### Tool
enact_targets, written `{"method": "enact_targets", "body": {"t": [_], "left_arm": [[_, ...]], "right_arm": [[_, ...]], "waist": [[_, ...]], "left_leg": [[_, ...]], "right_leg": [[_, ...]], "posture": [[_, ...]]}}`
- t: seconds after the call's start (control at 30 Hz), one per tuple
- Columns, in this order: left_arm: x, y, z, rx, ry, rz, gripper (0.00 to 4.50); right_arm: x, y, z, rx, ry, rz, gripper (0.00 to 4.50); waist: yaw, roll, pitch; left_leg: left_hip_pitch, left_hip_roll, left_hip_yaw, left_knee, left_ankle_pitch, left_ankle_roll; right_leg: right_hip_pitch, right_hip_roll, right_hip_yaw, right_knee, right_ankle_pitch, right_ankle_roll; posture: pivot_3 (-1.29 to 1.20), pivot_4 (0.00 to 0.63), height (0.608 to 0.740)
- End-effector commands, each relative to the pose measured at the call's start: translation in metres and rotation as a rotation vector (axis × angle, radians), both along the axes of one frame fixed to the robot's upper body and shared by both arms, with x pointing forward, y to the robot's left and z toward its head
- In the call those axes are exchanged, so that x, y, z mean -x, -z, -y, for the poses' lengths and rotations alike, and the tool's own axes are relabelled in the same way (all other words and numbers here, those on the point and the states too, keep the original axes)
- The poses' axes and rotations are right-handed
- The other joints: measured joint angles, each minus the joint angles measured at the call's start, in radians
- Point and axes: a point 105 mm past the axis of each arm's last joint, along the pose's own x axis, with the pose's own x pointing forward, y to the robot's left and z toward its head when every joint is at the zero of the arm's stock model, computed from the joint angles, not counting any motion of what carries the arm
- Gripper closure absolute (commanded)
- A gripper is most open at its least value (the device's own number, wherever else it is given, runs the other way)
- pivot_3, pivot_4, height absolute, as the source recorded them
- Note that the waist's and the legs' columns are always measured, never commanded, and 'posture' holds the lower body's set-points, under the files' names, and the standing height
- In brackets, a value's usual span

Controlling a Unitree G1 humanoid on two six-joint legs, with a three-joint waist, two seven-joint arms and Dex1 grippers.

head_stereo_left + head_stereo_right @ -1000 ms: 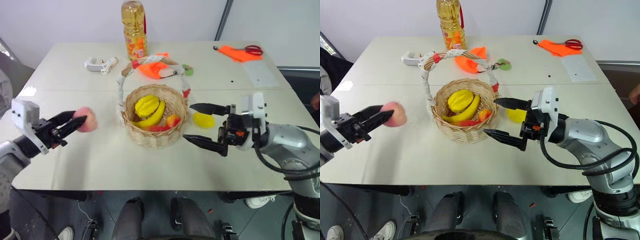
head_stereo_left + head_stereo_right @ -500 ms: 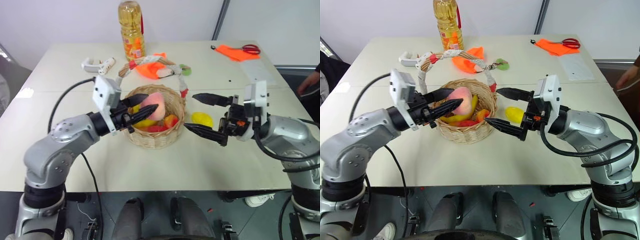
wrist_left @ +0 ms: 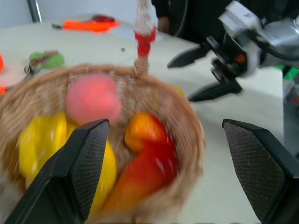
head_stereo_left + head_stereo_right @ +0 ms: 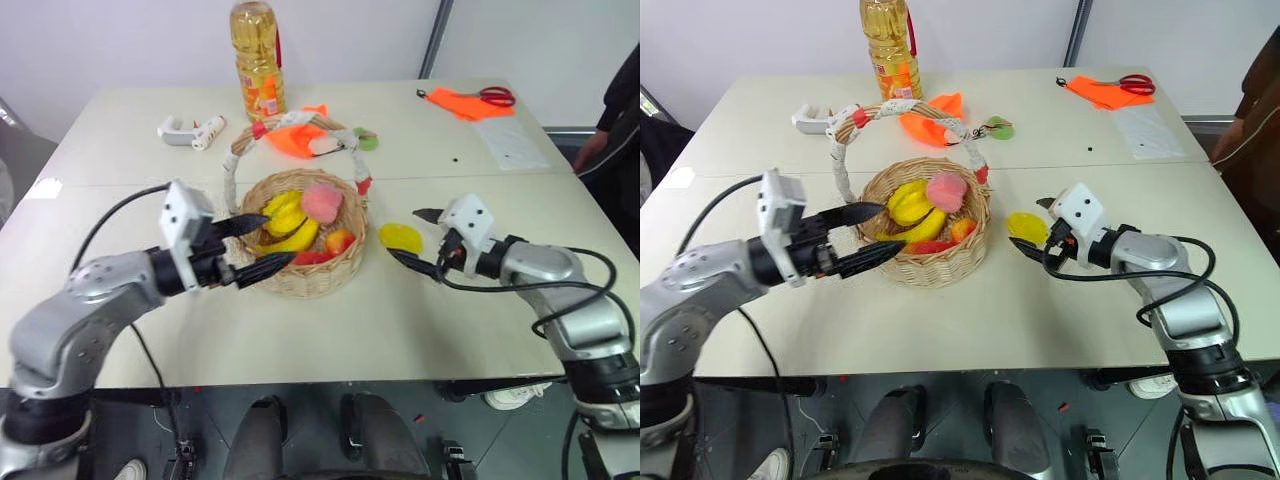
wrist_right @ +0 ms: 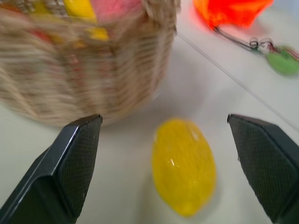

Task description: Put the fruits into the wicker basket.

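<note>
The left claw (image 4: pixel 255 245) stands open and empty at the near rim of the wicker basket (image 4: pixel 330 275), its two black fingers spread level toward the fruit inside; the pink peach (image 4: pixel 321 201) lies on top of the pile, clear of both fingers, so I judge that fruit delivered. Under and beside it in the basket sit the ridged yellow fruit (image 4: pixel 285 212), the banana (image 4: pixel 296 240) and the small red-orange fruit (image 4: pixel 340 241); the tall handle (image 4: pixel 232 180) arches over the far side, and the arm comes in from the left.

The right claw (image 4: pixel 420 241) is also wide open and holding nothing; its fingers bracket the yellow lemon (image 4: pixel 401 237), which lies on the desk (image 4: pixel 330 340) just beside the basket's right wall; from the right wrist view the lemon (image 5: pixel 184 165) sits squarely between the fingers, a line-up that looks meant for closing on it. That lemon appears to be the last fruit outside the basket.

Farther back on the desk stand an oil bottle (image 4: pixel 253 58), an orange cloth (image 4: pixel 297 138) with a small green round object (image 4: pixel 369 141), a white tool (image 4: pixel 190 130) and scissors (image 4: pixel 496 96); a person (image 4: pixel 615 120) stands at the desk's right edge.
</note>
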Motion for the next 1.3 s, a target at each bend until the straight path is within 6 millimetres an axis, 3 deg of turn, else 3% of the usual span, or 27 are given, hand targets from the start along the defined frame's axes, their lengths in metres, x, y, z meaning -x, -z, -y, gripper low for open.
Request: {"method": "enact_targets", "body": {"t": [0.03, 0.17, 0.27, 0.4, 0.63, 0.77, 0.87, 1.03, 1.2, 1.3], "left_arm": [[0.010, -0.010, -0.005, -0.017, 0.001, 0.060, 0.37], [0.010, -0.006, -0.006, -0.027, -0.024, 0.091, 0.37], [0.010, -0.001, -0.007, -0.017, -0.045, 0.110, 0.33], [0.010, 0.003, -0.008, -0.005, -0.059, 0.136, 0.33], [0.003, 0.011, -0.026, 0.039, -0.137, 0.151, 0.33], [0.000, 0.013, -0.032, 0.064, -0.154, 0.157, 0.33], [0.000, 0.014, -0.035, 0.078, -0.151, 0.153, 0.33], [0.001, 0.012, -0.036, 0.087, -0.136, 0.155, 0.33], [0.003, 0.008, -0.031, 0.095, -0.127, 0.171, 0.33], [0.006, 0.008, -0.029, 0.097, -0.125, 0.173, 0.33]], "right_arm": [[-0.013, 0.009, 0.004, 0.013, 0.021, -0.022, 0.00], [-0.020, 0.017, 0.001, -0.028, 0.027, -0.067, 0.00], [-0.024, 0.017, 0.000, -0.046, 0.038, -0.068, 0.85], [-0.020, 0.008, -0.003, -0.080, 0.021, -0.043, 2.55], [0.015, -0.023, 0.011, 0.007, -0.016, 0.069, 2.56], [0.059, -0.049, -0.011, -0.056, -0.235, 0.038, 2.56], [0.071, -0.066, -0.039, -0.102, -0.335, 0.064, 2.56], [0.063, -0.074, -0.103, -0.151, -0.391, 0.137, 2.56], [0.034, -0.065, -0.130, -0.181, -0.261, 0.115, 2.56], [0.030, -0.072, -0.140, -0.194, -0.252, 0.142, 1.19]], "waist": [[0.004, 0.000, 0.000], [0.006, 0.000, 0.000], [0.006, 0.000, 0.000], [0.005, 0.000, 0.000], [0.010, 0.000, 0.000], [0.005, 0.000, 0.000], [-0.001, 0.000, 0.000], [-0.001, 0.000, 0.000], [0.007, -0.001, 0.000], [0.007, 0.000, 0.000]], "left_leg": [[0.000, 0.000, 0.000, 0.000, 0.000, 0.000], [-0.001, 0.000, 0.000, 0.001, 0.000, 0.000], [-0.001, 0.000, 0.000, 0.000, 0.000, 0.000], [0.000, 0.000, 0.000, 0.000, 0.000, 0.000], [-0.001, 0.000, 0.000, 0.000, 0.000, 0.000], [-0.001, 0.000, 0.001, 0.000, 0.000, 0.000], [0.001, 0.002, 0.001, 0.000, 0.000, 0.000], [0.001, 0.003, 0.000, 0.000, 0.000, 0.000], [-0.003, 0.003, 0.000, 0.000, 0.000, 0.000], [-0.004, 0.001, 0.000, -0.001, 0.000, 0.000]], "right_leg": [[0.000, 0.000, 0.000, 0.000, 0.000, 0.000], [0.000, -0.001, 0.000, 0.000, 0.002, -0.003], [0.000, -0.001, 0.000, 0.000, 0.002, -0.003], [0.000, 0.000, 0.000, 0.000, 0.002, -0.003], [0.000, -0.001, 0.000, 0.000, 0.001, -0.002], [0.000, -0.001, 0.000, 0.000, -0.001, 0.001], [0.000, 0.000, 0.000, 0.000, 0.000, 0.000], [-0.001, 0.001, 0.000, 0.000, 0.002, -0.003], [-0.003, 0.002, 0.000, -0.001, 0.003, -0.005], [-0.003, -0.001, 0.000, -0.001, 0.002, -0.004]], "posture": [[0.00, 0.150, 0.740], [0.00, 0.150, 0.740], [0.00, 0.150, 0.740], [0.00, 0.150, 0.740], [0.00, 0.150, 0.740], [0.00, 0.150, 0.740], [0.00, 0.150, 0.740], [0.00, 0.150, 0.740], [0.00, 0.150, 0.740], [0.00, 0.150, 0.740]]}}
